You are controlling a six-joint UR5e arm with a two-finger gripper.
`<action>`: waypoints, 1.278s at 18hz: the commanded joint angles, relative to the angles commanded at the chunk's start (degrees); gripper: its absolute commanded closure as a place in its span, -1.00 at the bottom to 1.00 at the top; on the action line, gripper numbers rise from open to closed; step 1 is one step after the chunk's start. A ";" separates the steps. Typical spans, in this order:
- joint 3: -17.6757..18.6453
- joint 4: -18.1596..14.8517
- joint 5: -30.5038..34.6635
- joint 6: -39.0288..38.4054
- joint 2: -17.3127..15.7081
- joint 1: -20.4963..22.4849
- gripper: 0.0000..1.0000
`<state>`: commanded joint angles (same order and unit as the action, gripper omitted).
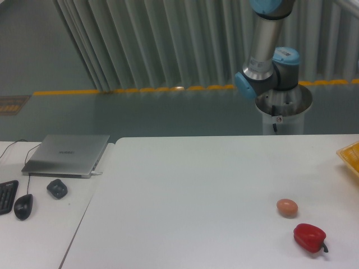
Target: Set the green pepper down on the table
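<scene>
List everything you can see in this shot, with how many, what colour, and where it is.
table: one, white, fills the middle and right of the view
egg: one, brown, on the table toward the right
red pepper: one, glossy red, on the table just in front of and right of the egg, apart from it
yellow object: one, only partly in view at the right edge of the table
desk: one, white, adjoining the table on the left
laptop: one, silver, closed, on the desk
mouse: one, black, on the desk
small dark object: one, beside the mouse
keyboard: one, black, at the left edge
green pepper: none in view
robot arm: one, grey with blue joints, behind the table; gripper out of view
</scene>
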<state>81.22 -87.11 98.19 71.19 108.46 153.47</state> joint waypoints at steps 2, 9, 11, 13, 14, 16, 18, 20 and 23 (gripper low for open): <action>0.17 2.55 -3.00 -0.35 -0.26 -1.94 0.18; 0.26 7.12 -16.52 -4.47 -0.97 -4.76 0.15; 0.35 8.35 -18.21 -6.85 -0.88 -5.45 0.15; 0.35 9.24 -18.04 -7.38 -0.44 -6.60 0.10; 0.43 9.24 -17.95 -7.38 -0.18 -7.04 0.10; 1.13 9.24 -17.86 -9.13 1.05 -8.35 0.09; 2.19 9.50 -17.68 -11.33 1.49 -9.15 0.09; 2.54 9.42 -17.51 -11.51 2.20 -9.50 0.09; 3.42 9.42 -16.54 -11.78 2.72 -9.77 0.06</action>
<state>84.64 -77.69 81.65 59.41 111.18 143.70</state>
